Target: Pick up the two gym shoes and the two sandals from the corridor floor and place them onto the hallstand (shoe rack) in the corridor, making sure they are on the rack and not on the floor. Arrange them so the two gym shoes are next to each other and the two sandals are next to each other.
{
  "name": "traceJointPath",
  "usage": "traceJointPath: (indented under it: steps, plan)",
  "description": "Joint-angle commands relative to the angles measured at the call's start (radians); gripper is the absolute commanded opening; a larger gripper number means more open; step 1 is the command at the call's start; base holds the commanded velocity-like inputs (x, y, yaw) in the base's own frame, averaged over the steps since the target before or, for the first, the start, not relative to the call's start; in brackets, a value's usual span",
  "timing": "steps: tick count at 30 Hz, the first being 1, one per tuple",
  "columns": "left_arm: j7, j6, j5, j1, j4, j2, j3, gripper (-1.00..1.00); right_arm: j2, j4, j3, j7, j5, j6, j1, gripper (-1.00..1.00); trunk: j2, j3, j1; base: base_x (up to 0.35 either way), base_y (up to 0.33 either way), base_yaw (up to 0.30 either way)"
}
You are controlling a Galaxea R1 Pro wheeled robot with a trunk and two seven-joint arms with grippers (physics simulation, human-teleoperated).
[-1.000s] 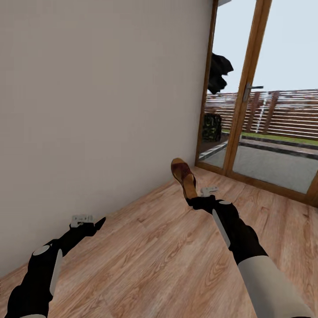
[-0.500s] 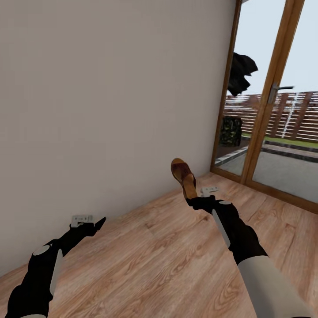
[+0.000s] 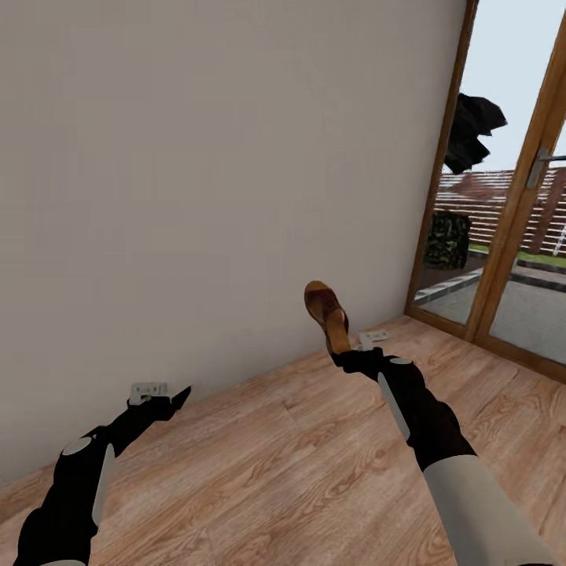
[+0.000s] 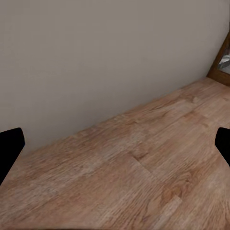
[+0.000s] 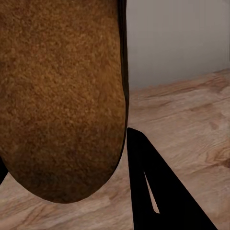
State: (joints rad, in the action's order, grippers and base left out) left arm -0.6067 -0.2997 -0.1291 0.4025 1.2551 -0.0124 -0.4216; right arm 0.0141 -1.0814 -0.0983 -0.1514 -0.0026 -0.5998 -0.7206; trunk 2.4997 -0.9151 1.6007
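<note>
Head view shows the right gripper (image 3: 343, 351) clenched on a sandal (image 3: 325, 313), left gripper (image 3: 169, 399) released and empty; carrying step, hallstand must be found next

- The sandal (image 5: 62, 96) is cut off by the right wrist picture's edges; its straps are not seen there.
- In the head view, the sandal's (image 3: 328, 313) heel end is hidden within the right end effector (image 3: 343, 355).
- The glazed door (image 3: 519, 196) is cut by the picture's edge.
</note>
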Motion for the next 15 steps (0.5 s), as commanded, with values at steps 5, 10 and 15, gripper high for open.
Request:
traceJointPath:
  steps: [5, 10, 15]
  plan:
    - [-0.008, -0.003, -0.008, 0.001, 0.001, -0.001, -0.003, 1.00, 0.000, 0.004, 0.000, 0.001, -0.009, 0.193, 0.000, -1.00, 0.000, 0.004, 0.000, 0.000, 0.000, 0.249]
    - [-0.008, -0.003, -0.007, 0.001, 0.001, -0.001, -0.003, 1.00, 0.000, 0.095, 0.000, 0.002, -0.008, 0.407, 0.001, -1.00, 0.000, 0.008, 0.000, 0.000, 0.000, 0.249]
    - [-0.008, -0.002, -0.007, 0.001, 0.001, -0.001, -0.003, 1.00, 0.000, 0.215, 0.000, 0.003, -0.009, 0.480, 0.001, -1.00, 0.000, 0.013, 0.000, 0.000, 0.000, 0.251]
